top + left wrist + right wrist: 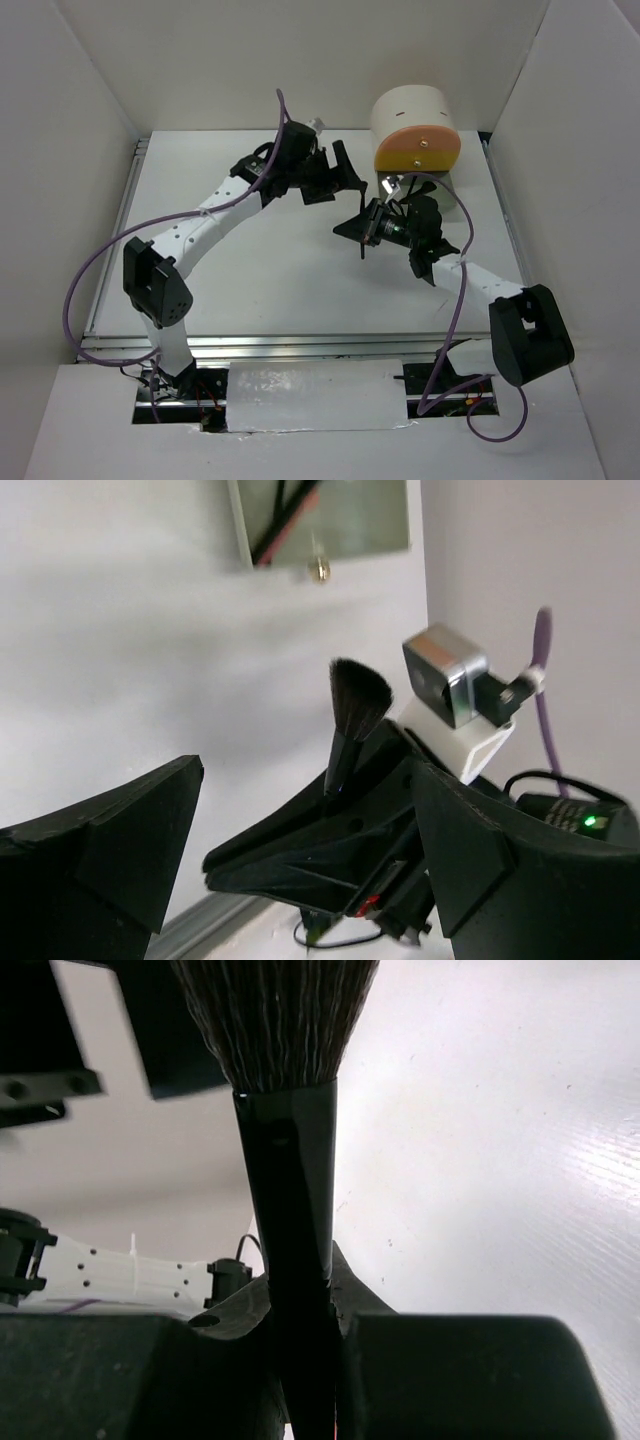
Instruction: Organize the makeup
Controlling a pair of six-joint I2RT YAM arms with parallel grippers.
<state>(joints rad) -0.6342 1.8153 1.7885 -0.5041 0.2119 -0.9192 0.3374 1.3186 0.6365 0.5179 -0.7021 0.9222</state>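
A black makeup brush (290, 1210) with dark bristles (275, 1020) stands upright between the pads of my right gripper (300, 1310), which is shut on its handle. In the left wrist view the same brush (355, 715) sticks up from the right gripper's fingers (300, 850), just beyond my left gripper (305, 780). The left gripper stands wide open and is not touching the brush. In the top view both grippers meet in front of the box, the left gripper (345, 175) behind the right gripper (362, 228). A black stick and a coral stick (290, 525) lie in an open drawer (350, 520).
The cream round-topped box (415, 115) with an orange drawer front (417, 152) stands at the back right of the white table (250, 280). White walls enclose the table on three sides. The right wrist's camera (445, 670) and purple cable (542, 650) are close to my left fingers.
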